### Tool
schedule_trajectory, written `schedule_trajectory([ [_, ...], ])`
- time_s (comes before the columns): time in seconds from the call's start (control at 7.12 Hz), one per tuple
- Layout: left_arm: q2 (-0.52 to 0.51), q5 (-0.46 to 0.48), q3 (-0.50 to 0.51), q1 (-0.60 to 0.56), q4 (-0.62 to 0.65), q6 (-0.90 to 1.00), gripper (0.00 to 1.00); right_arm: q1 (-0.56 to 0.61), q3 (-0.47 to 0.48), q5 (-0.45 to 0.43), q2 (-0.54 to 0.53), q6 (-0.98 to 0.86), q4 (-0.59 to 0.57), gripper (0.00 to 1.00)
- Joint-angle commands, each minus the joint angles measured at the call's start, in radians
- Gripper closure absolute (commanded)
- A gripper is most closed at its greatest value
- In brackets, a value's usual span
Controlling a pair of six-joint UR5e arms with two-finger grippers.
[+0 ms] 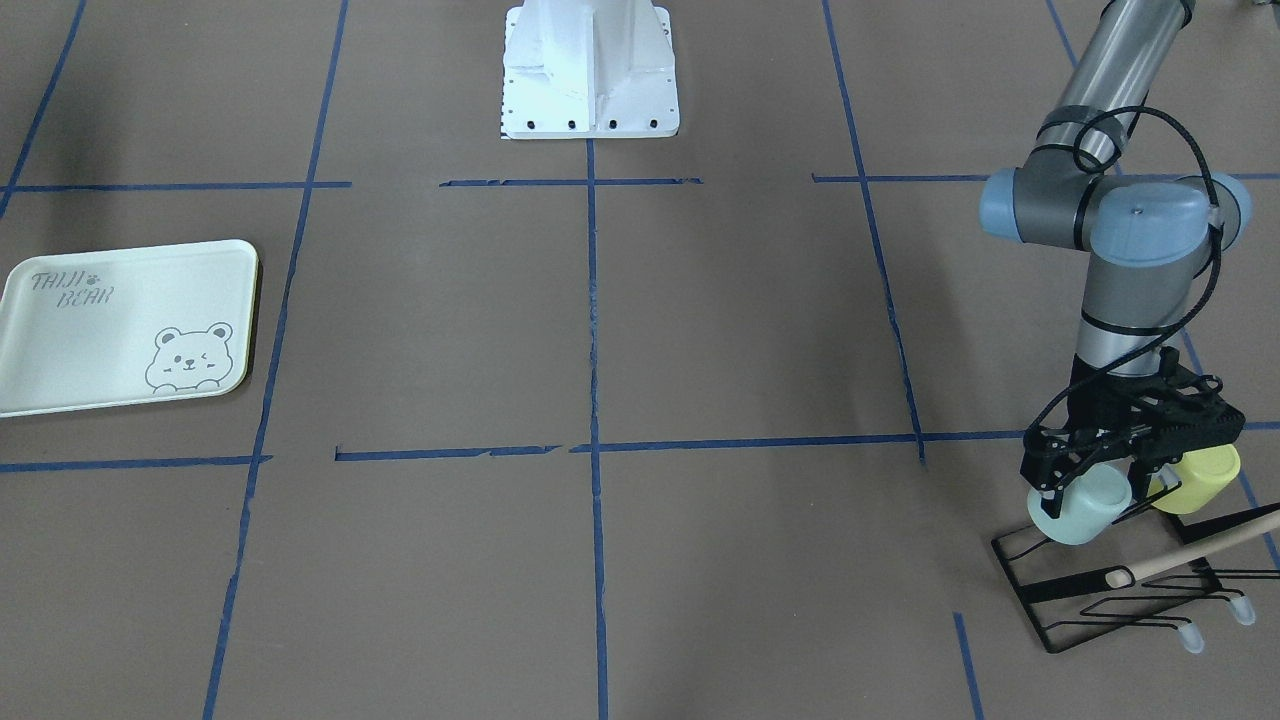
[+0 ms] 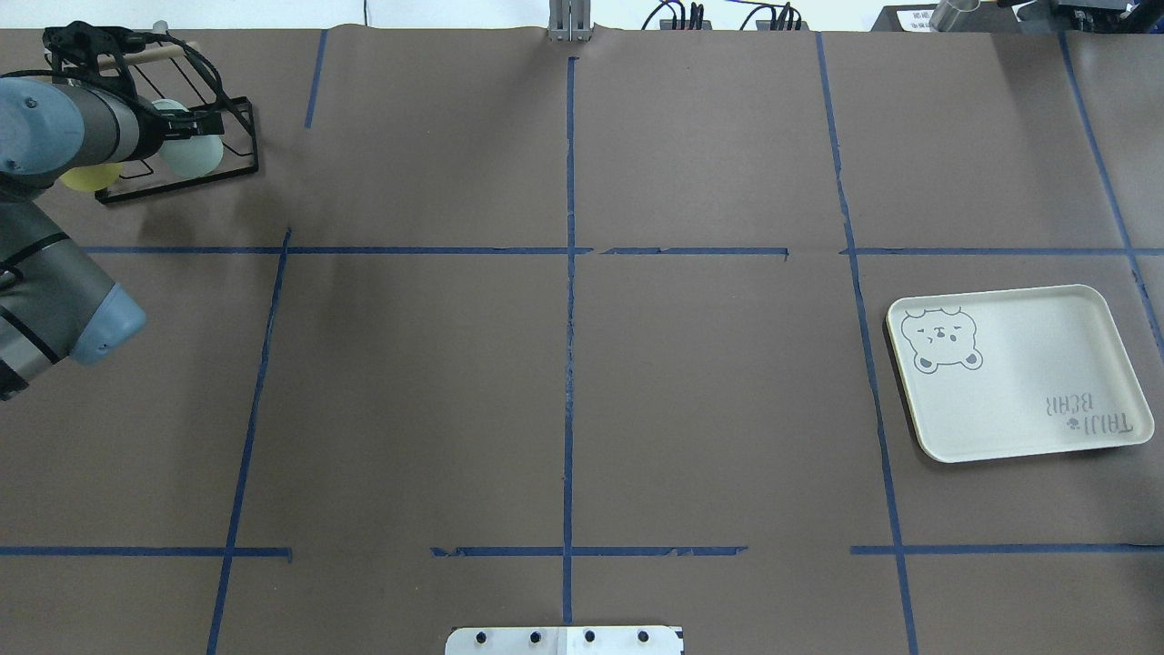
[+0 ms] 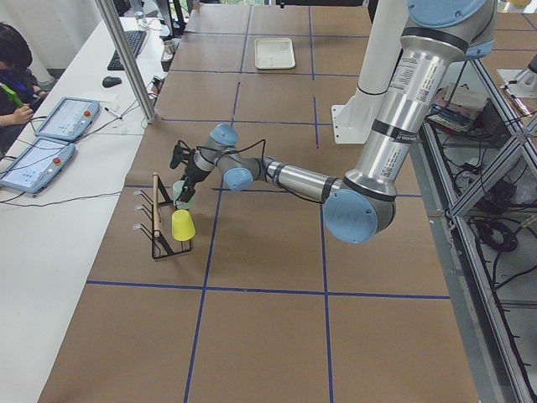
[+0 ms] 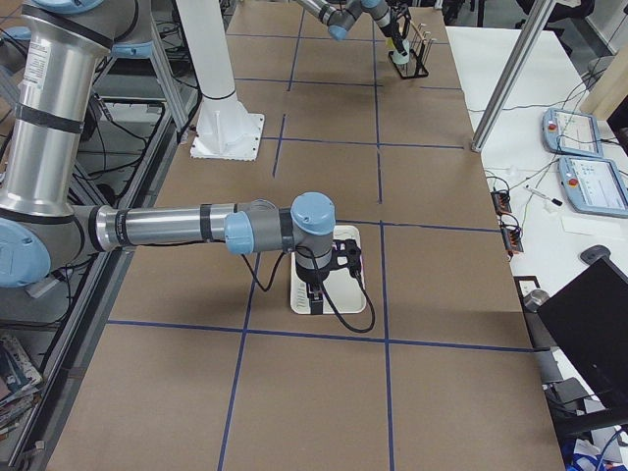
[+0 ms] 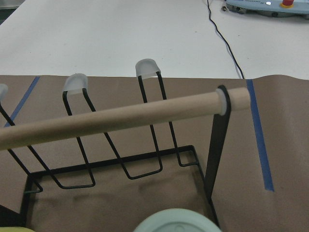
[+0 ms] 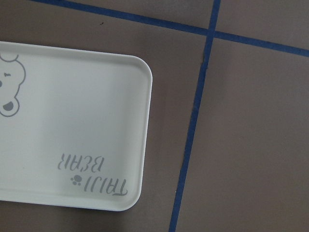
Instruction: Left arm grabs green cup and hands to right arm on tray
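Observation:
The green cup [image 1: 1085, 512] hangs tilted on a black wire rack [image 1: 1075, 590] at the table's far left corner. My left gripper [image 1: 1095, 488] straddles it, with a finger against each side. It is open around the cup, which is still at the rack. The cup's base shows at the bottom edge of the left wrist view [image 5: 176, 222]. The tray [image 2: 1018, 400] lies flat and bare on the right side. My right gripper [image 4: 316, 292] hangs over the tray; I cannot tell whether it is open or shut. The right wrist view shows a large part of the tray.
A yellow-green cup [image 1: 1205, 478] hangs on the same rack, right beside the green one. A wooden dowel [image 1: 1195, 553] tops the rack. Blue tape lines cross the brown table. The robot's white base [image 1: 590, 70] stands at mid-table. Operator desks lie beyond the rack.

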Motion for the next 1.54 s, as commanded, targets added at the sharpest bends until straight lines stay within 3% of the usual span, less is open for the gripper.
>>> schedule_trajectory([
  [0.0,-0.005,-0.001,0.004,0.002,-0.007,0.001,0.00,0.000,0.000,0.000,0.000,0.000,0.000,0.00],
  [0.28,-0.007,0.001,0.004,0.002,-0.007,0.001,0.00,0.000,0.000,-0.002,0.000,0.000,0.000,0.00],
  [0.84,-0.007,-0.004,-0.005,0.002,-0.004,0.003,0.38,0.000,-0.003,-0.002,0.002,-0.002,0.000,0.00],
  [1.4,0.001,-0.007,-0.032,-0.005,-0.002,0.041,0.41,0.000,-0.006,0.000,0.002,-0.002,0.000,0.00],
])
